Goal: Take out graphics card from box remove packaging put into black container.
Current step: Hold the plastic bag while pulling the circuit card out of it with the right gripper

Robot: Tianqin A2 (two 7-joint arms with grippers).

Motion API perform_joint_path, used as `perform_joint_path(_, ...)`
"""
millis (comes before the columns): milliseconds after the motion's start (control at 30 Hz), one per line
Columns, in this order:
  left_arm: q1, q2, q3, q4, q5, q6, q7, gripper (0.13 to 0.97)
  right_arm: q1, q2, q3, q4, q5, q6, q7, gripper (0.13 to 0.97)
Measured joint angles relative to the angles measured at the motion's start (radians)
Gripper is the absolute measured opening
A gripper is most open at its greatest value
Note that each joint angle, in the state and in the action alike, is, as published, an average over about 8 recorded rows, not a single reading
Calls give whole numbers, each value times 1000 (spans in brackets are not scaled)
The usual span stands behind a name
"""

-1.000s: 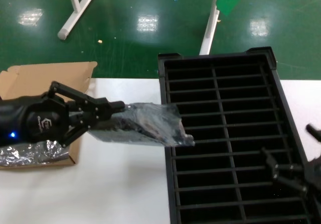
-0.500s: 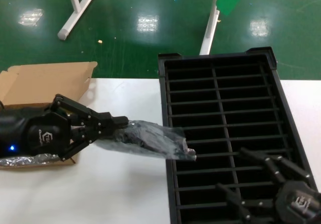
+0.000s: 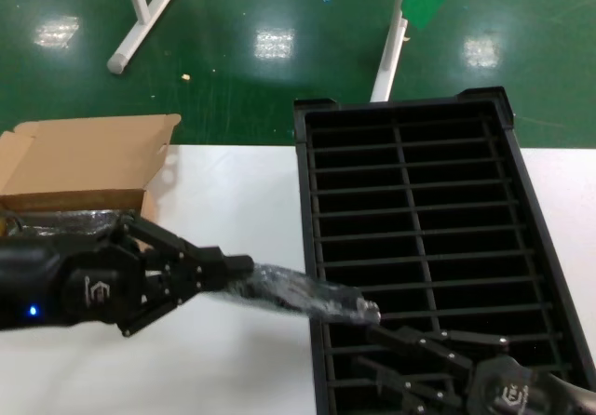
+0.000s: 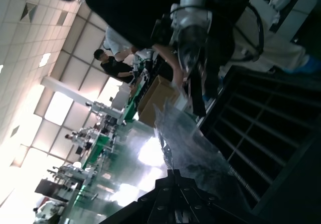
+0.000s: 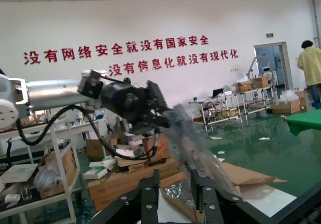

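Just beside the black container (image 3: 424,247), head view: left gripper (image 3: 233,271) pinches the bagged graphics card (image 3: 303,294), lower than before, tip over the rim. Right gripper (image 3: 396,364) came up closing. Right wrist view: packaging (image 5: 193,148) looks slippery, so I'd grab the free end.

L gripper (image 5: 168,119) jaws clamp bagged graphics card (image 5: 195,151); R gripper (image 5: 173,196) open just below.

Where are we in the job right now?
Done: bagged card is out of the brown cardboard carton. In hand: left gripper holds the crinkly silver anti-static bag out toward the open right gripper. Left: strip the bag, slot the card into the black ribbed crate.
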Motion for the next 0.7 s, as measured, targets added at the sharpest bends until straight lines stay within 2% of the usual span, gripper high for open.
perform_joint_path(133, 38, -7, -5, -37, -5, -6, -10, 143, 40, -18, -24, -50, -9, -3, -10, 295)
perform_joint_path(200, 52, -10, -7, -50, -7, -8, -12, 143, 56, -25, -31, -72, -13, -4, -16, 281)
perform_joint_path(433, 67, -18, -12, -58, -12, -6, -8, 143, 96, -32, -45, -123, -22, -8, -28, 185)
perform_joint_path(700, 68, -19, -16, -46, -20, -2, -2, 143, 113, -36, -53, -143, -26, -5, -25, 166)
